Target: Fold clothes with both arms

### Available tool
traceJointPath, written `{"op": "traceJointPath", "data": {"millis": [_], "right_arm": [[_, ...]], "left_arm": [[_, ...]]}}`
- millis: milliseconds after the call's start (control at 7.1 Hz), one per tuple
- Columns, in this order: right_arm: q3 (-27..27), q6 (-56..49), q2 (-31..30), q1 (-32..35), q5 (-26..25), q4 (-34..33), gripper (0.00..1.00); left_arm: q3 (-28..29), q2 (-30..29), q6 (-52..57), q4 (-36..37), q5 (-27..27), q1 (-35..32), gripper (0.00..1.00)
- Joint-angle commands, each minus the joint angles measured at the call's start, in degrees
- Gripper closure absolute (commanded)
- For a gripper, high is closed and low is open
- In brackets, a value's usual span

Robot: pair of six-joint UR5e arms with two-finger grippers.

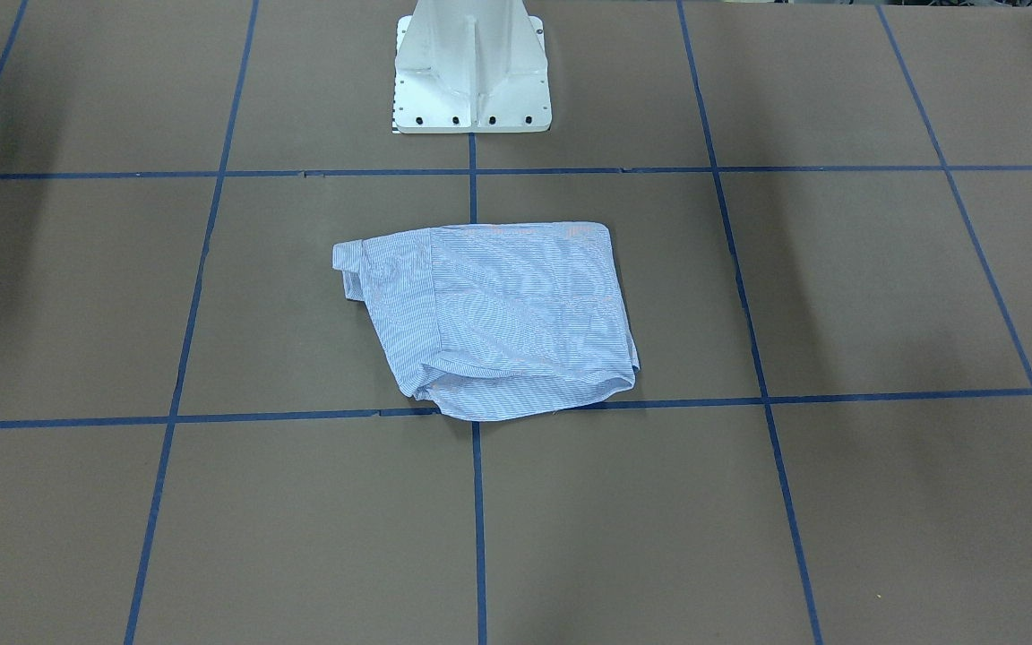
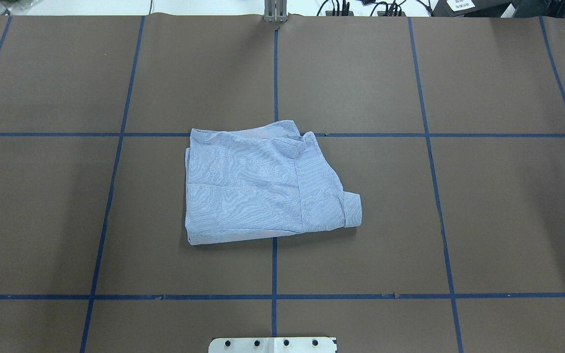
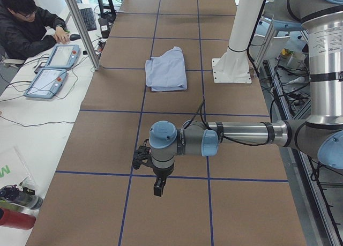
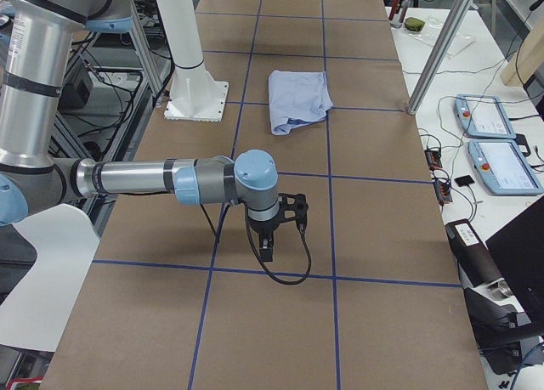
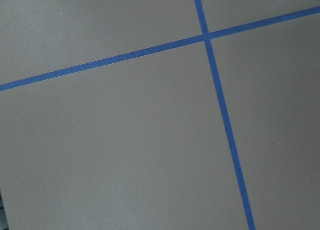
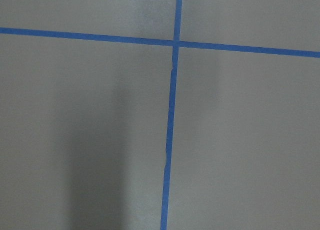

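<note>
Overhead exterior: the light blue-and-white striped cotton shirt (image 2: pixel 253 191) is laid folded, away from all tabletop edges, and seems finished. The left gripper (image 3: pixel 158 189) and right gripper (image 4: pixel 268 252), whose opening cannot be told, should be held well apart from it.

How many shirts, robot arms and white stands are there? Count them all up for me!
Shirts: 1, the striped shirt
Robot arms: 2, the left arm and the right arm
White stands: 1, the pedestal
Total: 4

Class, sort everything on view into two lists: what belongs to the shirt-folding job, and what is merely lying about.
Job: striped shirt; left arm; right arm.
Lying about: white pedestal base; teach pendants; keyboard.
</note>
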Motion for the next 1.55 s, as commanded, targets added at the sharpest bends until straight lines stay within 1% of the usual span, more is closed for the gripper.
{"op": "traceJointPath", "data": {"millis": [0,141,282,985,1408], "right_arm": [[0.0,0.0,0.0,0.1,0.0,0.0,0.0],[0.0,0.0,0.0,0.0,0.0,0.0,0.0],[0.0,0.0,0.0,0.0,0.0,0.0,0.0],[0.0,0.1,0.1,0.0,-0.1,0.0,0.0],[-1.4,0.1,0.1,0.0,-0.1,0.0,0.0]], "left_arm": [[-0.2,0.0,-0.1,0.0,-0.4,0.0,0.0],[0.0,0.0,-0.1,-0.1,-4.0,0.0,0.0],[0.0,0.0,0.0,-0.1,-6.0,0.0,0.0],[-0.1,0.0,0.3,-0.2,-6.2,0.1,0.0],[-0.1,0.0,0.3,-0.3,-6.2,0.1,0.0]]}}
